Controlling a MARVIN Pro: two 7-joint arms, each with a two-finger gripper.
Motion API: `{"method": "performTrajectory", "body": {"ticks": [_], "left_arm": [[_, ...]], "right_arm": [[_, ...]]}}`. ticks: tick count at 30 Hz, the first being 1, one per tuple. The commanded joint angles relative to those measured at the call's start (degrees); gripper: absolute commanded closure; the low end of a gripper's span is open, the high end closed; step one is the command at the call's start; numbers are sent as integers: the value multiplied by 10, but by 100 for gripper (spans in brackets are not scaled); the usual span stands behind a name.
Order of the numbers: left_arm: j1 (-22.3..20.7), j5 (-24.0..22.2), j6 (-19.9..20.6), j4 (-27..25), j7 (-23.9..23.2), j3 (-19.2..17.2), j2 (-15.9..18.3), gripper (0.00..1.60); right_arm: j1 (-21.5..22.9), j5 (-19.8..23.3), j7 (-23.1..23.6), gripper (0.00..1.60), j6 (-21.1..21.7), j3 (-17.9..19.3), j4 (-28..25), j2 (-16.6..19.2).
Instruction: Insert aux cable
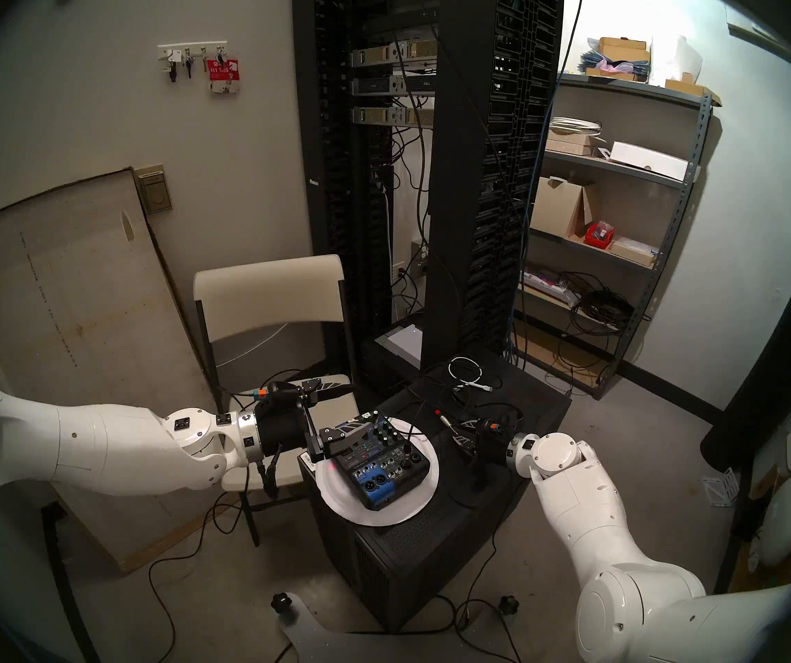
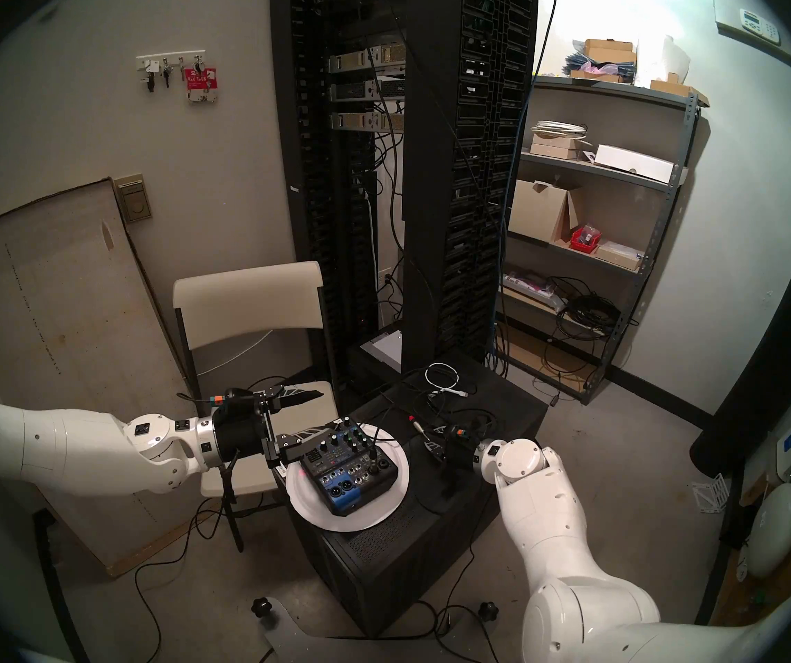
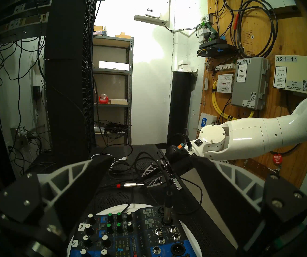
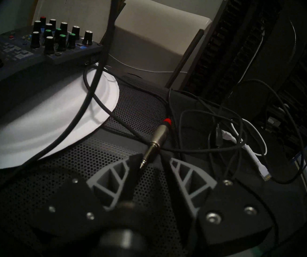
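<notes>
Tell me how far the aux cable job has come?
Early stage. The aux cable lies loose on the black perforated top, unplugged. The right claw straddles its metal tip, not visibly gripping. The left claw hovers open over the mixer. Gripping and inserting remain.

In the right wrist view, the base of the right end effector (image 4: 150,163) was blurred and dark, and whether its fingers (image 4: 111,178) touched the tip of the aux cable (image 4: 156,138) could not be told. The mixer (image 4: 37,52) was cut off by the left edge there. In the head views the plug was too small to read, and the left end effector (image 1: 336,411) hid one corner of the mixer
</notes>
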Motion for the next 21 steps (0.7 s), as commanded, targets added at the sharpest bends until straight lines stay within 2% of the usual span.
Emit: {"method": "performTrajectory", "body": {"ticks": [1, 7, 10, 18, 21], "left_arm": [[-8, 1, -3, 0, 0, -6, -1, 0], [-8, 1, -3, 0, 0, -6, -1, 0], [-8, 1, -3, 0, 0, -6, -1, 0], [-8, 1, -3, 0, 0, -6, -1, 0], [-8, 1, -3, 0, 0, -6, -1, 0]], "right_arm": [[14, 2, -3, 85, -4, 0, -2, -3], [11, 10, 11, 80, -5, 0, -16, -8], [5, 15, 21, 55, -4, 1, -33, -11], [-10, 15, 35, 66, 12, 6, -64, -15], [-10, 11, 35, 65, 16, 6, -65, -16]]}}
